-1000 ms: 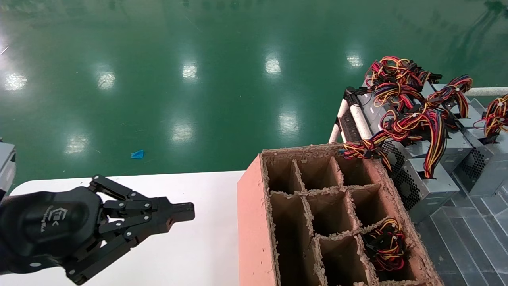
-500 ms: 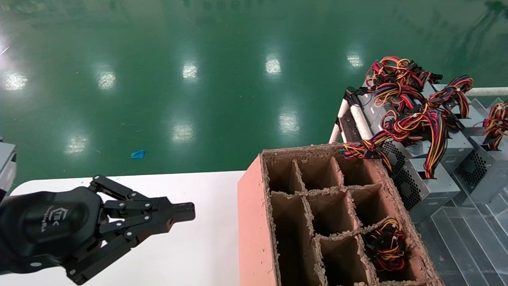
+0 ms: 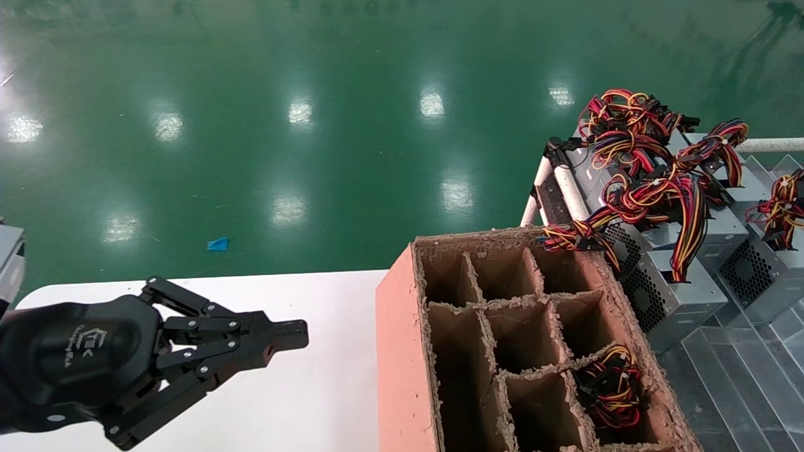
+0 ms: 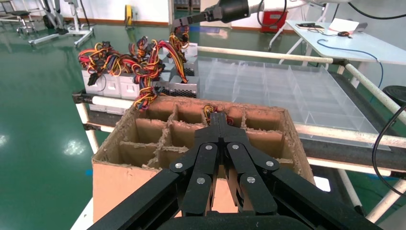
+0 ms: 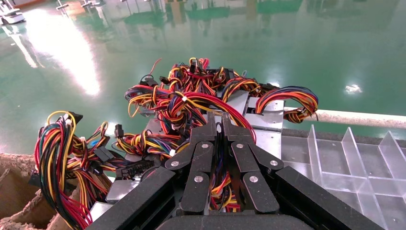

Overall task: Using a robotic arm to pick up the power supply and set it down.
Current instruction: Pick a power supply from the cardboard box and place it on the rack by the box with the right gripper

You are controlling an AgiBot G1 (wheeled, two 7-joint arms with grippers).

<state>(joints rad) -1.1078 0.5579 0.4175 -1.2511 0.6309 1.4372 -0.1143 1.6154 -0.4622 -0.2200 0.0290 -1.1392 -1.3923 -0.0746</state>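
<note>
My right gripper (image 5: pixel 216 117) is shut on a bundle of red, yellow and black wires (image 5: pixel 218 184) that run between its fingers. In the head view this gripper is out of frame. Those wires (image 3: pixel 776 204) rise from the power supply (image 3: pixel 763 279), a grey metal box with a round fan grille at the far right edge. The left wrist view shows the right arm (image 4: pixel 230 9) far off, above the pile of wires. My left gripper (image 3: pixel 295 333) hovers shut and empty over the white table (image 3: pixel 314 389).
A pink cardboard box (image 3: pixel 402 351) with open compartments stands in the middle; one near-right compartment holds wires (image 3: pixel 609 389). Several other power supplies (image 3: pixel 672 295) with tangled wires lie on the rack behind it. A clear divided tray (image 3: pixel 741 376) lies at the right.
The power supply at the far right edge has shifted. Its wire bundle moved with it. The left arm has stayed still.
</note>
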